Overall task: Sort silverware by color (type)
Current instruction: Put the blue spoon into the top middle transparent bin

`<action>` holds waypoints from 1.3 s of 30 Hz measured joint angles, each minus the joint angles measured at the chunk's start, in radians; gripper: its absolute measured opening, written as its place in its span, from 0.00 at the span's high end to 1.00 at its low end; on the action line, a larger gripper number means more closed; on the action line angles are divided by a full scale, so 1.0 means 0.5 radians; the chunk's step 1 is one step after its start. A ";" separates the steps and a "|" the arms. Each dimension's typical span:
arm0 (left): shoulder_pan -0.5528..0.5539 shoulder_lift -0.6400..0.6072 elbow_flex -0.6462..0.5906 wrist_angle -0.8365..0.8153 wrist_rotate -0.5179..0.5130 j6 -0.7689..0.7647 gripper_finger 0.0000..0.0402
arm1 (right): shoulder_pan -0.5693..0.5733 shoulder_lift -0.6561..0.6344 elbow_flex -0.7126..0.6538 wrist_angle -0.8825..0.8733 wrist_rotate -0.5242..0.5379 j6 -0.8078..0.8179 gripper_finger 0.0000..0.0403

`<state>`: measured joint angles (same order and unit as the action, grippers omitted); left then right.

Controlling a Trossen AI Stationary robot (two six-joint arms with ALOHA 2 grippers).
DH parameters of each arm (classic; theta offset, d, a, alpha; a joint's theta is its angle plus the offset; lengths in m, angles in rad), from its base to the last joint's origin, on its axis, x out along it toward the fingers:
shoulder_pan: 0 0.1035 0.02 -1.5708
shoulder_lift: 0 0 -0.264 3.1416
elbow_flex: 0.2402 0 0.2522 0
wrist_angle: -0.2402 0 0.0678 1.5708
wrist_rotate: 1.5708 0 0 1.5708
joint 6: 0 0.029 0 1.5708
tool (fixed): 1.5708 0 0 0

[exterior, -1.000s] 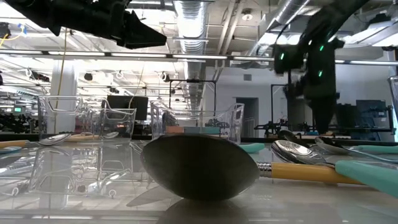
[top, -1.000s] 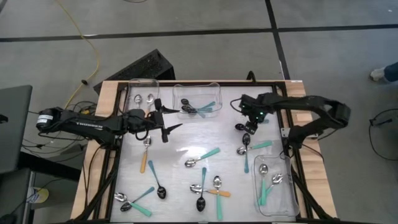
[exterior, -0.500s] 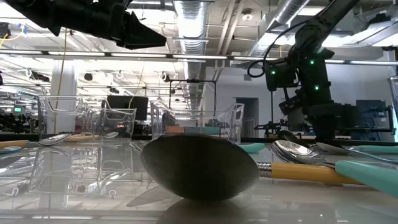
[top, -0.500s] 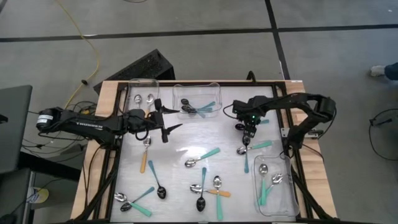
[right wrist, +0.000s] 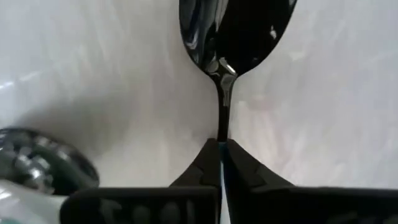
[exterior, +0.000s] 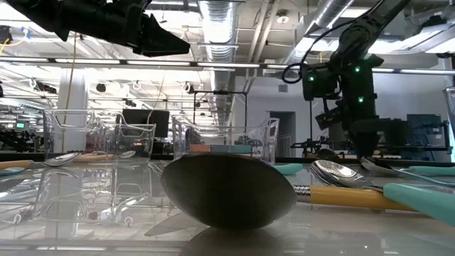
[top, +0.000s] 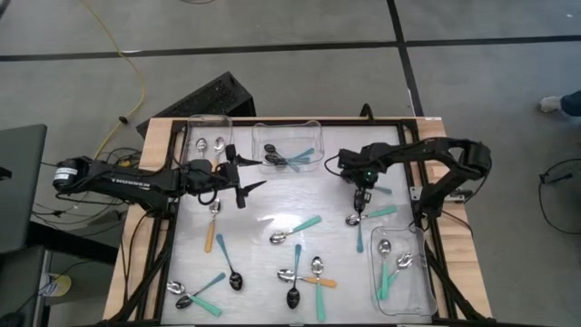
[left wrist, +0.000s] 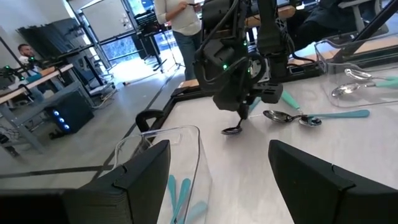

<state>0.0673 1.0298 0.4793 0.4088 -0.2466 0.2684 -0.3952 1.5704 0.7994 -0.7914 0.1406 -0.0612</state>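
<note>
Two bins (top: pixel 207 134) (top: pixel 289 145) side by side at table (top: pixel 272 204) far edge; third bin (top: pixel 399 272) at near right corner. Loose spoons (top: pixel 295 230) scattered between, on tabletop; spoons inside each bin.

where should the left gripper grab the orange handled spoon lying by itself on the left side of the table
Probably mid-handle on the orange-handled spoon, coming straight down from above. It lies flat and alone, handle toward the near edge, and the thin straight handle fits between fingers better than the rounded bowl.

Glossy dark metal spoon (right wrist: pixel 236 28); clear plastic bin (top: pixel 399 272); glossy white tabletop (top: pixel 272 209)
</note>
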 joint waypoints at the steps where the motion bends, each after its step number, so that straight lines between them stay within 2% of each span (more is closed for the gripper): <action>1: 0.000 0.000 0.001 0.000 0.000 0.000 0.36 | 0.006 -0.010 0.004 0.022 0.012 -0.014 0.93; 6: 0.000 0.000 0.001 0.000 0.000 -0.002 0.36 | 0.047 -0.171 0.143 -0.046 0.084 -0.047 0.92; 11: 0.000 -0.020 0.001 -0.005 0.000 -0.033 0.36 | 0.106 -0.364 0.441 -0.055 0.112 -0.070 0.94; 13: 0.000 -0.034 0.001 -0.003 -0.003 -0.039 0.36 | 0.125 -0.413 0.565 0.045 0.111 -0.104 0.94; 18: 0.000 -0.041 0.001 0.001 -0.022 -0.058 0.36 | 0.181 -0.395 0.770 0.574 0.091 -0.281 0.94; 21: 0.000 -0.042 0.001 -0.001 -0.086 -0.094 0.36 | 0.175 -0.269 0.843 0.835 -0.008 -0.443 0.94; 25: -0.001 -0.047 0.002 -0.025 -0.101 -0.159 0.36 | 0.130 0.017 0.999 0.898 -0.126 -0.578 0.94; 33: -0.001 -0.047 0.002 -0.147 -0.104 -0.265 0.36 | 0.013 0.622 1.433 0.697 -0.125 -0.685 0.93; 39: -0.001 -0.047 0.001 -0.270 -0.106 -0.289 0.36 | -0.043 0.860 1.611 0.623 -0.125 -0.715 0.90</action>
<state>0.0669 1.0065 0.4797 0.2736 -0.2997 0.1239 -0.4166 2.0005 1.6047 -0.4796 0.0780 -0.4187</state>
